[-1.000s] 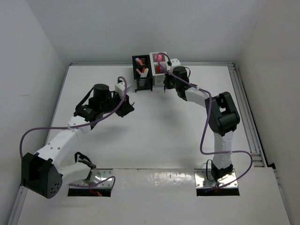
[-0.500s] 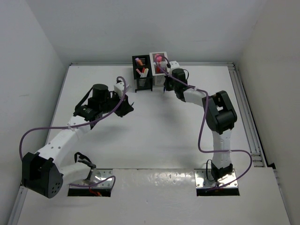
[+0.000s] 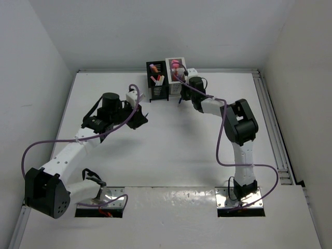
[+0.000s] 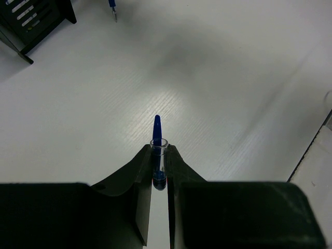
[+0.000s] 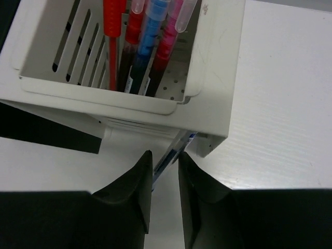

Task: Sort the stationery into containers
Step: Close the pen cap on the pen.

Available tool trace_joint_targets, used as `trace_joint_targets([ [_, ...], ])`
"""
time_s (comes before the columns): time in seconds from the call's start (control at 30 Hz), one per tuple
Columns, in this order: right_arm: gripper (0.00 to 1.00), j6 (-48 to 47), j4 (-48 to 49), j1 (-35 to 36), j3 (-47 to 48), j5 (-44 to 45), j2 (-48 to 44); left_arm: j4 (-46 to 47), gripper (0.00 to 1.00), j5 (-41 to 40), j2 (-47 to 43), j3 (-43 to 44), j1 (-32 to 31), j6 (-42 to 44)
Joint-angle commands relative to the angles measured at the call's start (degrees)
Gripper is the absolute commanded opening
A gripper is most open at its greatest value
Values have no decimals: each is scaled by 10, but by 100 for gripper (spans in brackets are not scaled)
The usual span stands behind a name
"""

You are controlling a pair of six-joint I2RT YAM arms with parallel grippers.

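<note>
The black container (image 3: 157,82) and the white container (image 3: 175,70) stand joined at the table's far edge. The white container (image 5: 218,62) holds red, blue and pink pens (image 5: 148,36). My right gripper (image 5: 165,154) is low at its near base, jaws narrowly apart on either side of a clear blue pen (image 5: 174,153) that is up off the table in front of the container's corner. In the top view the right gripper (image 3: 180,98) is just in front of the white container. My left gripper (image 4: 160,150) is shut on a blue pen (image 4: 157,129) above the table, left of centre (image 3: 141,118).
The black container's corner (image 4: 31,21) shows at the top left of the left wrist view, with a blue pen tip (image 4: 112,6) beside it above the table. Purple cables (image 3: 223,140) run along both arms. A rail (image 3: 272,119) lines the table's right edge.
My right arm has pushed in toward the white container, its elbow shifting left. The left arm with its blue pen has barely moved.
</note>
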Motion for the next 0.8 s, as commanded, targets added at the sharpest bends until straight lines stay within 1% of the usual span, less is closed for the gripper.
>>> trace_joint_targets([
  [0.0,22,-3,50,2,33,6,6,25,0,12,2,-4,10,5],
  [0.03,14,-3,52,4,36,8,10,25,0,12,2,-4,11,6],
  [0.13,5,1,53,4,41,13,13,22,0,12,2,-2,12,8],
  [0.17,0,2,52,4,40,10,13,19,0,12,2,1,13,8],
  [0.37,0,31,14,4,20,-7,-31,17,0,19,1,0,15,7],
  [0.43,0,44,-3,1,7,-19,-65,16,0,25,-3,-4,14,8],
  [0.53,0,59,-58,-6,-10,-38,-125,18,0,41,-16,-17,15,9],
  [0.57,0,59,-72,-8,-13,-67,-159,22,0,53,-23,-20,15,7],
  [0.6,0,59,-85,-10,-14,-75,-159,23,0,62,-27,-22,15,6],
  [0.67,0,55,-125,-15,-14,-97,-210,26,0,86,-38,-27,16,3],
  [0.7,0,48,-150,-17,-12,-126,-246,30,0,96,-42,-27,15,-2],
  [0.77,0,33,-176,-19,-2,-159,-280,40,0,142,-53,-27,15,-7],
])
